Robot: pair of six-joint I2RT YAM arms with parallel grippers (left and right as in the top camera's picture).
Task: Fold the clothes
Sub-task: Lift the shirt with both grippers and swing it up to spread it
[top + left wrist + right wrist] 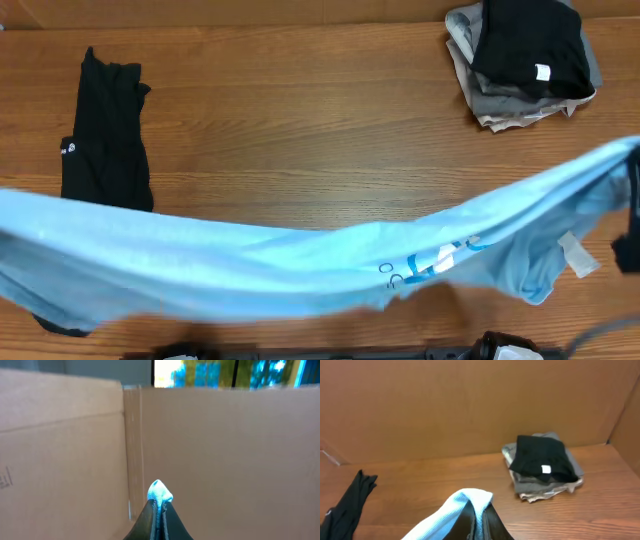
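Note:
A light blue T-shirt (300, 265) hangs stretched in a long sagging band across the front of the table, with blue print (440, 260) and a white label (578, 255) showing near its right end. In the left wrist view my left gripper (160, 505) is shut on a small tuft of the blue fabric (160, 492). My right gripper (481, 510) is shut on another bunched edge of the T-shirt (465, 502), above the wooden table. A long black garment (105, 130) lies flat at the back left, its lower end hidden under the shirt.
A stack of folded clothes (525, 60), black on top of grey and beige, sits at the back right and shows in the right wrist view as a folded pile (542, 465). Cardboard walls (470, 405) enclose the table's far side; the left wrist faces a cardboard wall (225, 460).

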